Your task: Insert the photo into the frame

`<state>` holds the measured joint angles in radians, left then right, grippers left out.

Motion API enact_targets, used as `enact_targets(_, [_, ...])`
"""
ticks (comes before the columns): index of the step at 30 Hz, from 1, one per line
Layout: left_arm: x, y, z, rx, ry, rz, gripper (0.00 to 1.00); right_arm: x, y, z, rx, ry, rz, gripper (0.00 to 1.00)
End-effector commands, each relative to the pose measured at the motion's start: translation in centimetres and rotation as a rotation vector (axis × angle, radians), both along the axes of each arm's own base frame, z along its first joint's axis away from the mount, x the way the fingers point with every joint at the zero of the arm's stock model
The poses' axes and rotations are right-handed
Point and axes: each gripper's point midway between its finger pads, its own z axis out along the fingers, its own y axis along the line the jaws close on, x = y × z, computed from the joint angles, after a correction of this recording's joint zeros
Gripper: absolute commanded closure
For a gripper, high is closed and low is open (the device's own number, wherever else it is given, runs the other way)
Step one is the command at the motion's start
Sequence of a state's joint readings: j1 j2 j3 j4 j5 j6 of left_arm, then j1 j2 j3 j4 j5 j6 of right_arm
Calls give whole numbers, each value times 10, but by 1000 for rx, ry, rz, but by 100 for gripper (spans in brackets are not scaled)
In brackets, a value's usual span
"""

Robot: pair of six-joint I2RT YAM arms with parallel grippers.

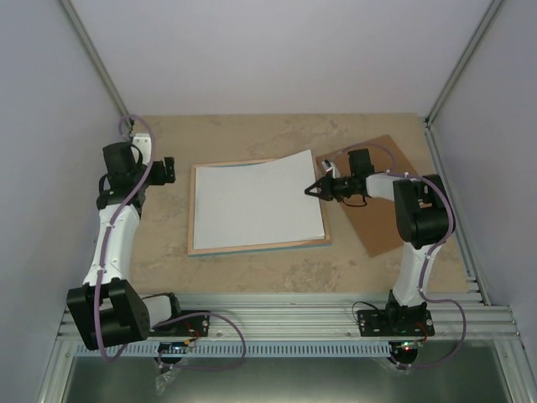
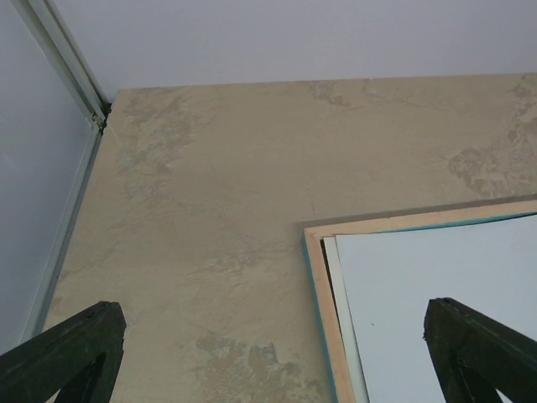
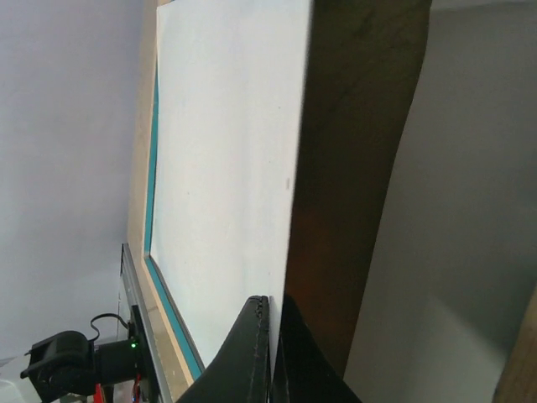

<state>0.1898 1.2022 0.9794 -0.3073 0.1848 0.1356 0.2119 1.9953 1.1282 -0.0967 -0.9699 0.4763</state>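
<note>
Status: mid-task, insertion not finished. The frame (image 1: 252, 248) lies face-down mid-table (image 1: 252, 134), pale wood back up, turquoise peeking out along the near edge. The photo (image 1: 252, 201) lies over it, plain white side up. No print shows in any view, so calling this sheet the photo is my read, not confirmed.

It covers most of the frame but isn't seated. Its right far corner is curled up off the frame, and its right near corner seems to ride over the frame's edge. The brown backing panel (image 1: 379, 227) lies flat on the table to the right, partly under the right arm (image 1: 419, 210), and is not fitted.

Left to do, as I judge it: lay the raised corner down, square the photo into the recess, then put the backing on.

Right arm: comes in from the right across the backing panel, wrist rolled sideways. The right gripper (image 1: 310, 190) is about midway along the right side, jaws clenched on the photo's edge. In the wrist view the fingers (image 3: 250, 357) are pressed together with the sheet running in between.

Left arm (image 1: 117, 227): runs up the left side. The left gripper (image 1: 168, 170) sits just beside the frame's left far corner, jaws spread wide and grasping nothing. Its wrist view shows only bare table and the frame corner between the fingers.
</note>
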Motion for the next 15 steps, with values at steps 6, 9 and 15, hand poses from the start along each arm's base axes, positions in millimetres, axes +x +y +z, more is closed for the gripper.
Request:
enact_targets(6, [8, -3, -4, 16, -4, -10, 1, 0, 11, -3, -14, -14, 11, 99])
enact_targets(9, [7, -4, -6, 20, 3, -14, 1, 2, 12, -6, -23, -15, 11, 99])
enact_targets(15, [6, -6, -13, 29, 16, -18, 1, 5, 19, -8, -31, -18, 36, 100])
